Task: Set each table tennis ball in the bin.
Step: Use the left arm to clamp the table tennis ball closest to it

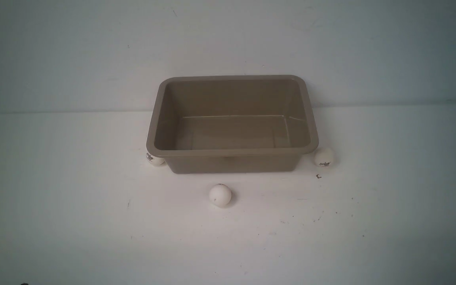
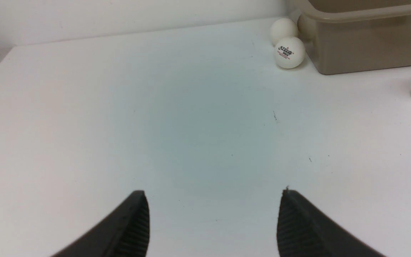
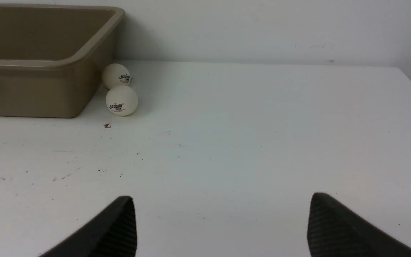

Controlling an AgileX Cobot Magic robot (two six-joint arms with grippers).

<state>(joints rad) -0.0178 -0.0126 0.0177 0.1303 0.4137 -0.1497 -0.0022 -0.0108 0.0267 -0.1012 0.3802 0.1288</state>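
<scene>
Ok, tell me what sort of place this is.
Probably a robot test bench: two open grippers, left and right, face a plain white tabletop against a wall, with a taupe bin.

Pale plain wall (image 1: 228,35) behind a white tabletop (image 1: 93,206), surface flecked with small dark marks (image 3: 107,125), lighting apparently soft, corners dimmer

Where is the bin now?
In the front view, the bin stands centrally against the wall, just beyond the unobscured middle ball.
</scene>
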